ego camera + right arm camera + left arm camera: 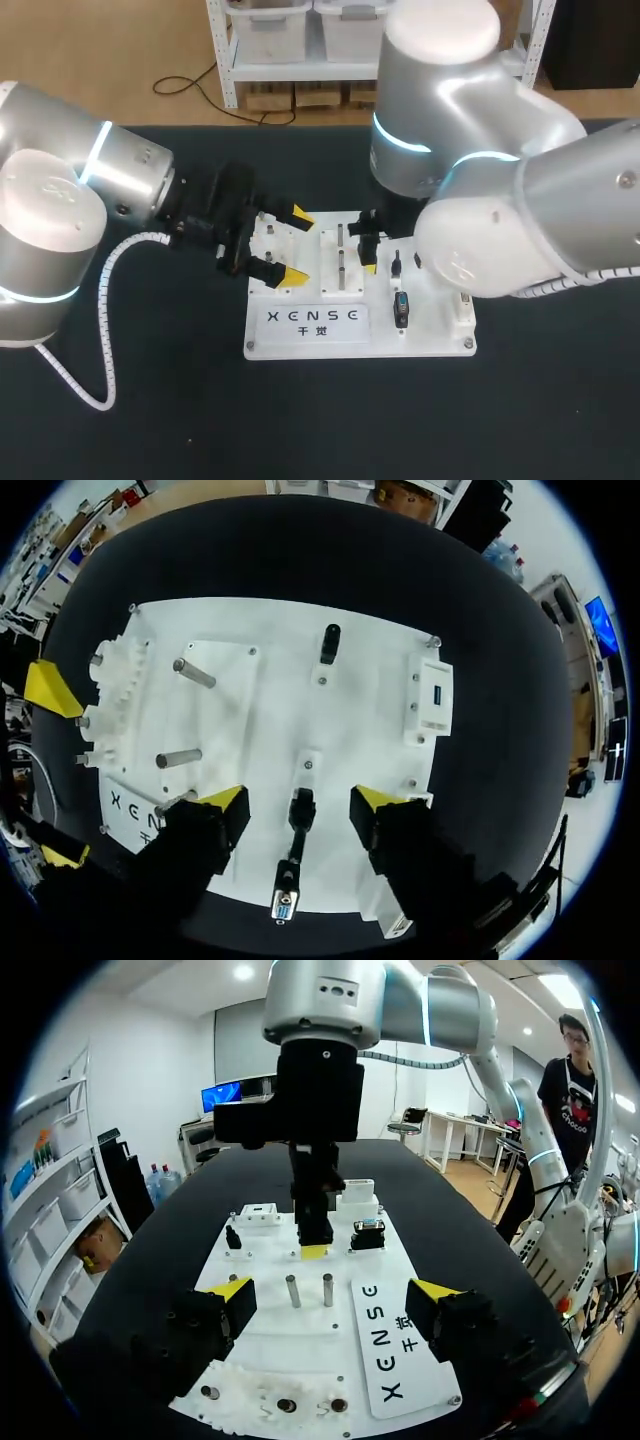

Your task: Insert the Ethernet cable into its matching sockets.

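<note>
Closest to the robot, a black table (150, 420) carries a white board (440, 340), with a lettered strip along its near edge. Metal pegs (190, 672) stand on the board's middle. Toward its right end are a small upright black plug (328, 643) and a white socket block (432, 695) with a blue port. The short black cable (300, 814) stands upright on the right part of the board. It has a stubby black body and a thin neck that points up; a separate plug with a pale blue-grey face stands closer to the near edge. That plug is not an Ethernet type. The right gripper (300, 798) hangs directly over the cable with its fingers spread apart. The cable's black body sits in the gap between the yellow tips, and bare board shows on either side of it, so neither finger presses it. In the left wrist view this gripper stands upright over the board, one yellow tip low near the surface and just beside the cable. The left gripper (292, 245) hovers over the board's left end, its two fingers held wide with nothing between them. It is well apart from the cable, which lies ahead of it beyond the pegs.
</note>
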### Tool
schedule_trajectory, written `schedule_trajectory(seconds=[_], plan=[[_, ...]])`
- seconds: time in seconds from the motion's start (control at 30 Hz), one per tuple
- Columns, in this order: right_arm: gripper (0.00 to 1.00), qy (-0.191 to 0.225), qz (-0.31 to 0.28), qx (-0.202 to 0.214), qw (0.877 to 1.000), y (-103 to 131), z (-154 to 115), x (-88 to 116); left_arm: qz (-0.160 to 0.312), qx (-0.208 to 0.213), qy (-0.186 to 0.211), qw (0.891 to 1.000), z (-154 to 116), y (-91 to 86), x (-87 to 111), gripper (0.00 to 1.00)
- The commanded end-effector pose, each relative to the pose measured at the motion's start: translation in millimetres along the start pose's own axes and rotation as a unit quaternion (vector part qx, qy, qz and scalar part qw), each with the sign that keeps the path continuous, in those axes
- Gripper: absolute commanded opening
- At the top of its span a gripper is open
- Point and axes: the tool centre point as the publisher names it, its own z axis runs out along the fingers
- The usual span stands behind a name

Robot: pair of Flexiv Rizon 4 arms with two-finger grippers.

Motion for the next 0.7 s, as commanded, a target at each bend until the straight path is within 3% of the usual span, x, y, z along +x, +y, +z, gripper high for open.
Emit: schedule_trajectory(seconds=[0.03, 0.27, 0.37, 0.43, 0.7], plan=[[0.48, 0.001, 0.000, 0.003, 1.000, 1.9, 1.1, -0.5, 0.001, -0.001, -0.001, 1.000, 0.2, -0.1, 1.1, 1.00], [0.29, 0.004, 0.000, 0.007, 1.000, 1.1, 2.1, 0.2, 0.001, -0.001, -0.001, 1.000, 0.2, -0.1, 1.1, 1.00], [0.07, 0.005, 0.002, 0.007, 1.000, 0.9, 2.1, 0.3, 0.001, -0.001, -0.001, 1.000, 0.2, -0.1, 1.1, 1.00], [0.00, 0.005, 0.003, 0.007, 1.000, 0.1, 2.5, 0.6, 0.001, -0.001, -0.001, 1.000, 0.2, -0.1, 1.1, 1.00], [0.00, 0.005, 0.012, 0.003, 1.000, -4.7, -1.7, 2.1, 0.001, -0.001, -0.001, 1.000, 0.2, -0.1, 1.1, 1.00]])
